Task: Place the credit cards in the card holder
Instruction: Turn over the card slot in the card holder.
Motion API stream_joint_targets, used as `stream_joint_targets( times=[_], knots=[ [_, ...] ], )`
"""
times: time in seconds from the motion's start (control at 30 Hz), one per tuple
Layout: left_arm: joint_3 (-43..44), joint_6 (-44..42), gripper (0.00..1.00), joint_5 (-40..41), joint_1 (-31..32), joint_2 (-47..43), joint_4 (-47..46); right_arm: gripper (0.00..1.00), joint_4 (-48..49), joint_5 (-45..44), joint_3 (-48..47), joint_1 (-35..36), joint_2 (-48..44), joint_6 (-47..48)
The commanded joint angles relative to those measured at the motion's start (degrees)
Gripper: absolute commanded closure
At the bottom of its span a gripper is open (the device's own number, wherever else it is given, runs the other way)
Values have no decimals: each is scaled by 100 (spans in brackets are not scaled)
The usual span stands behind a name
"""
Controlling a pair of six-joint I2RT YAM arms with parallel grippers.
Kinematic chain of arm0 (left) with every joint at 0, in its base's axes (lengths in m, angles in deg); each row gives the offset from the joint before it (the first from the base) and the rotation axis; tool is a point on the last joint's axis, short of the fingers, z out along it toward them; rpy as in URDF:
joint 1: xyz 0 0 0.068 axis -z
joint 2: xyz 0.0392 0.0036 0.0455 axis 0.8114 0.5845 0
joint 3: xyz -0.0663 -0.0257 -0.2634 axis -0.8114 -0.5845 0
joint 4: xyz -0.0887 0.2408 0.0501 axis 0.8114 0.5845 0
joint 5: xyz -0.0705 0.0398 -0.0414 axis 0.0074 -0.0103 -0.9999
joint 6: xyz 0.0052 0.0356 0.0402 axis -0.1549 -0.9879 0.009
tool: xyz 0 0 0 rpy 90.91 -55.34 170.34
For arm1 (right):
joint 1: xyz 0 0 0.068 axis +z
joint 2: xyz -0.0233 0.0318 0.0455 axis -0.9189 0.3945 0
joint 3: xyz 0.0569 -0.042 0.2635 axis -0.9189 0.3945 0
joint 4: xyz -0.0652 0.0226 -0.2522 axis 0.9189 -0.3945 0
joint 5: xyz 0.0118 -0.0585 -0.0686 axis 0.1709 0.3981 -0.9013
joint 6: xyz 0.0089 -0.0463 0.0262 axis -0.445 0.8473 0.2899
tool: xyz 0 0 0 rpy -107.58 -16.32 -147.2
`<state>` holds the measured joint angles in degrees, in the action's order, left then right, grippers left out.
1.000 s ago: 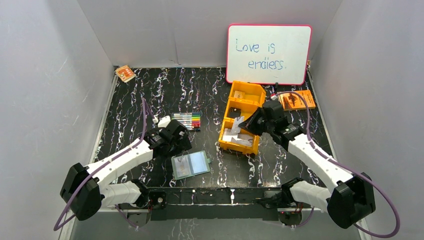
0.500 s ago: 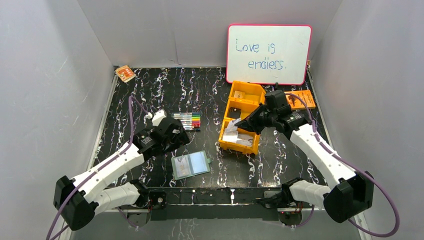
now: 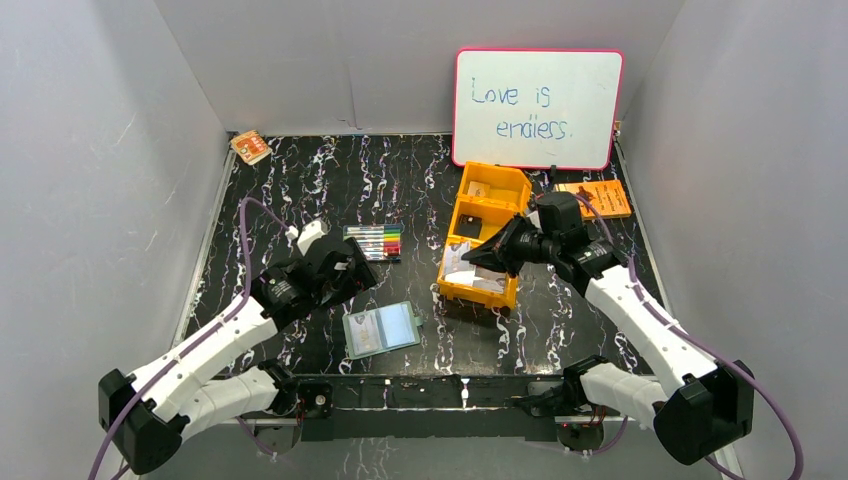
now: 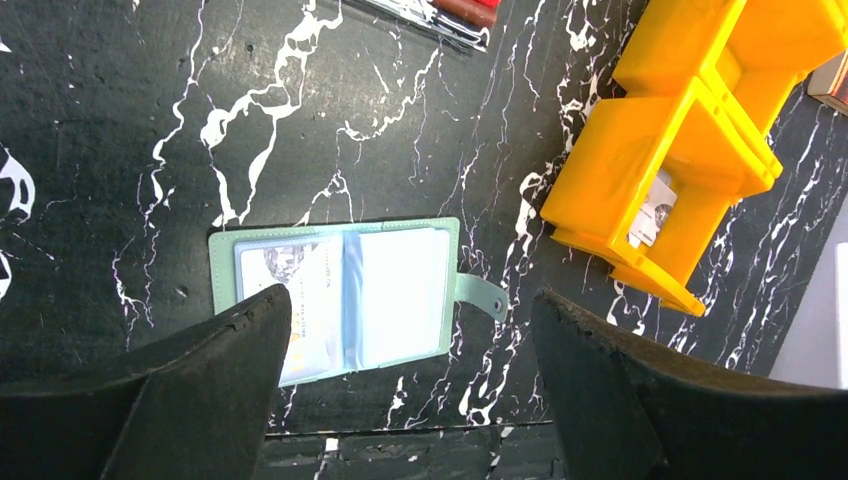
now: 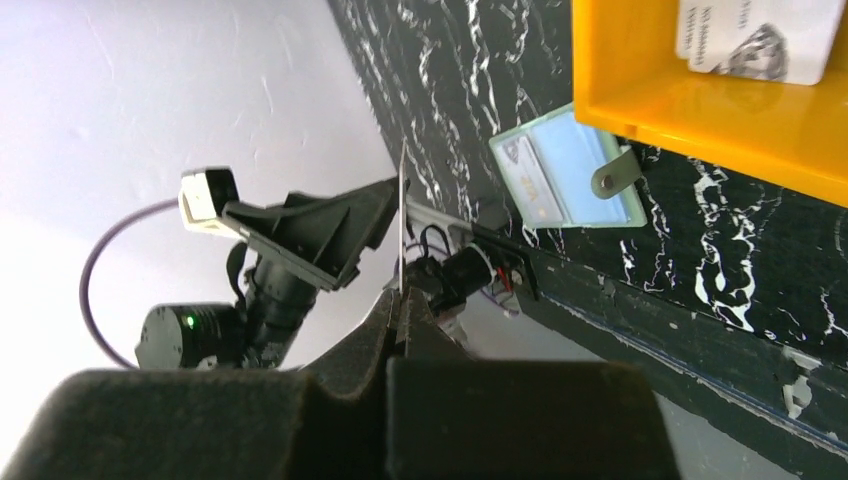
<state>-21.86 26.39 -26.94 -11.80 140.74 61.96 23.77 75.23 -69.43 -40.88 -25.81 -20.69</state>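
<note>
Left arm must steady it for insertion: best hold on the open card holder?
Probably the left half that already holds a card, taken from straight above. The card holder lies open and flat on the table, so no raised edge offers a side pinch, and the other half has the empty pocket to keep free. The open left gripper hangs over it.
</note>
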Motion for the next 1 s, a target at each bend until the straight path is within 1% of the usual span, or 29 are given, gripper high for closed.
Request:
stream_joint_targets(
  times=[0.0, 0.1, 0.27, 0.33, 0.4, 0.53, 0.6, 0.73, 0.83, 0.97],
  knots=[
    [-145, 104, 14, -117, -29, -277, 21, 100, 1241, 933, 431, -5, -192, 35],
    [-226, 146, 14, -155, -27, -382, 24, 100, 1406, 998, 540, -7, -267, -29],
    [-295, 155, 14, -143, -31, -502, 102, 100, 1374, 1033, 539, -6, -278, -25],
    [-311, 173, 14, -139, -28, -527, 133, 100, 1302, 980, 486, -6, -285, 107],
    [-340, 183, 14, -152, -31, -549, 171, 100, 1163, 823, 305, 47, -278, 514],
    [-441, 206, 14, -193, -33, -610, 262, 100, 467, -125, -314, 695, -108, 1766],
    [-499, 203, 14, -262, -32, -623, 264, 100, 402, -342, -401, 1010, 81, 2179],
    [-585, -110, 15, -875, -31, -477, -92, 100, 359, -1264, -390, 1804, 383, 2936],
    [-590, -323, 18, -1353, -28, -168, -370, 100, 530, -1363, -114, 2085, 595, 3133],
    [-498, -459, 20, -1621, -11, 331, -498, 100, 1052, -1200, 422, 2254, 765, 3075]
  ],
)
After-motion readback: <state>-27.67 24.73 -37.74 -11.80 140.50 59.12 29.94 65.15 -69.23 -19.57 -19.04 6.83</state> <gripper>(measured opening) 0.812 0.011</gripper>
